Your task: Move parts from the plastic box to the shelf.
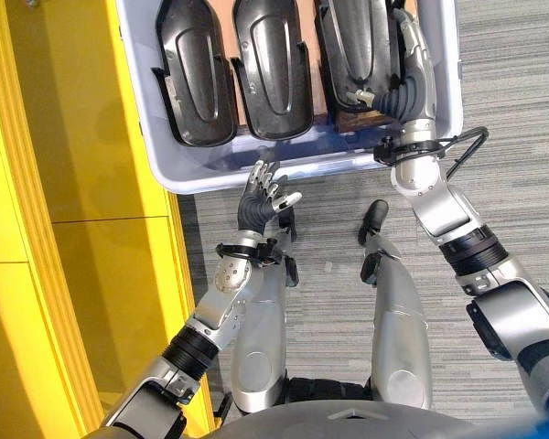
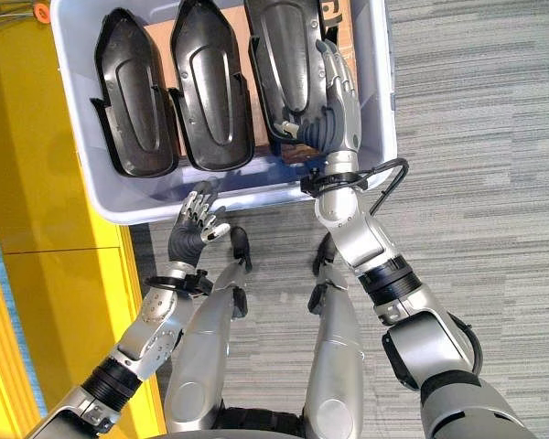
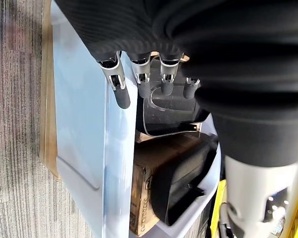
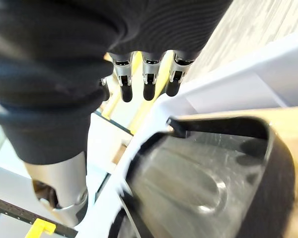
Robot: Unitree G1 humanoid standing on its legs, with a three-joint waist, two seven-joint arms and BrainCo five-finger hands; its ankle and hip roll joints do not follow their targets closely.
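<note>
A pale blue plastic box (image 1: 256, 172) on the floor holds three black moulded parts side by side: a left part (image 1: 197, 78), a middle part (image 1: 273, 69) and a right part (image 1: 357, 46). My right hand (image 1: 410, 69) reaches into the box and lies along the right part's outer edge, fingers (image 4: 148, 82) straight above the black part (image 4: 198, 178), thumb near its front end. My left hand (image 1: 261, 197) hovers just outside the box's near rim, open, its fingers (image 3: 139, 79) relaxed and pointing at the box wall (image 3: 84, 124).
A yellow shelf (image 1: 73, 183) runs along the left, close to the box's left side. Brown cardboard (image 3: 149, 183) lies under the parts inside the box. Grey carpet (image 1: 512, 137) stretches to the right of the box.
</note>
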